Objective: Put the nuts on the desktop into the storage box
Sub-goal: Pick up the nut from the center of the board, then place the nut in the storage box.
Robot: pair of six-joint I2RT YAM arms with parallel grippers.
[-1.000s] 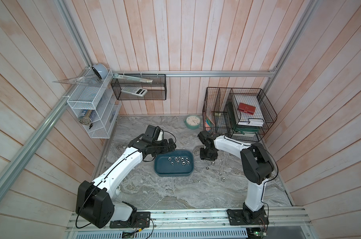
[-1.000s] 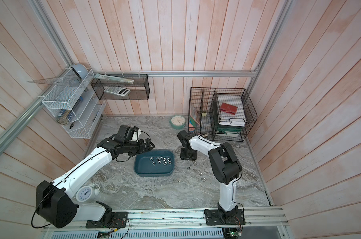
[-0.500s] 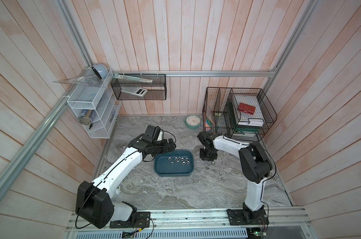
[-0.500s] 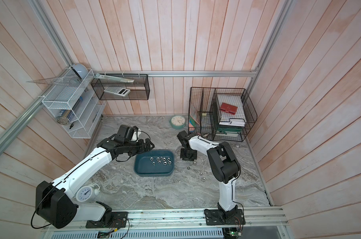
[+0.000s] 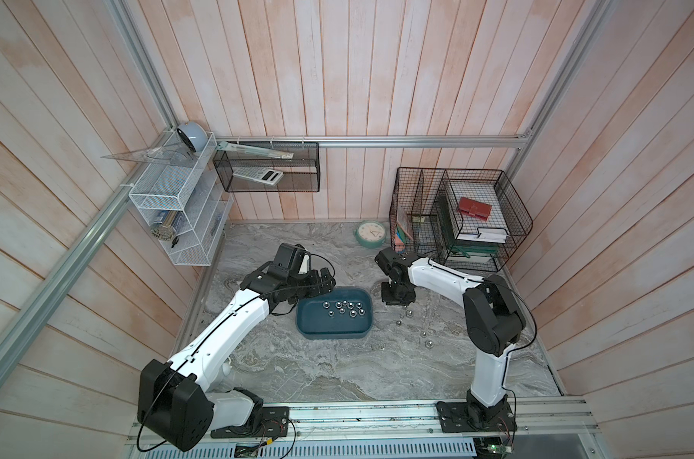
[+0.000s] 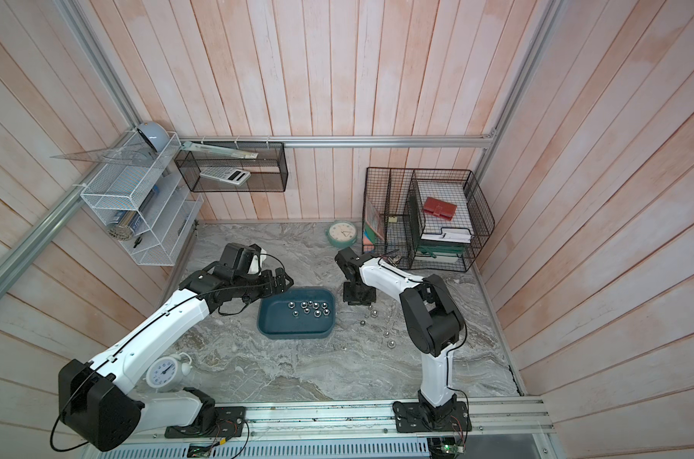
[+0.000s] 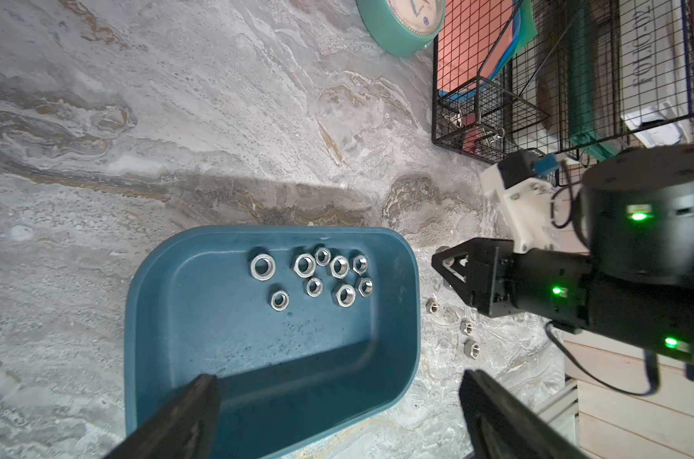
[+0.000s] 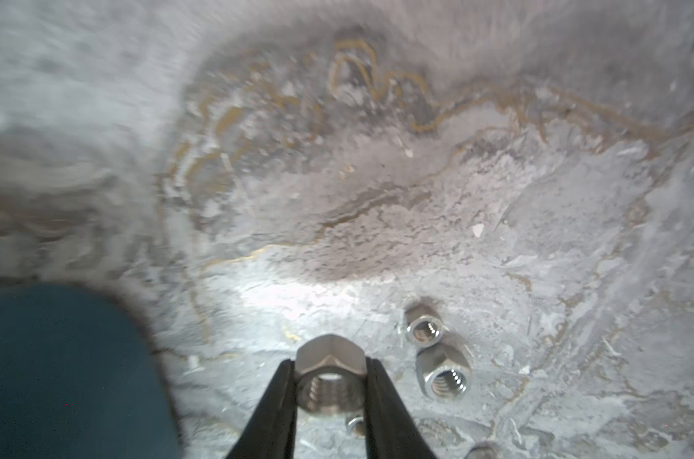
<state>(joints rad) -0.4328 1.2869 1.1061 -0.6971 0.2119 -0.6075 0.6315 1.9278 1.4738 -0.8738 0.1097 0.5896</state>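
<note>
The teal storage box [image 5: 302, 318] [image 6: 262, 318] [image 7: 218, 337] sits mid-desktop [image 5: 337, 369] with several silver nuts [image 5: 343, 308] [image 7: 317, 274] inside. My right gripper [image 8: 330, 369] [image 5: 397, 296] points down just right of the box, low over the desktop, shut on a large hex nut [image 8: 329, 359]. Loose nuts [image 5: 409, 314] [image 6: 392, 344] [image 8: 442, 375] [image 7: 466, 327] lie on the desktop right of the box. My left gripper [image 7: 339, 379] [image 5: 323, 282] hovers open over the box's back-left corner, holding nothing.
A mint-green clock [image 5: 370, 233] lies at the back of the desktop. Black wire baskets [image 5: 456, 222] with books stand at the back right. A white alarm clock [image 6: 166, 369] stands beside my left arm. A white wire shelf [image 5: 178, 214] hangs on the left wall.
My right gripper's jaws have closed onto the large nut, and that gripper has risen slightly. The left arm has moved slightly.
</note>
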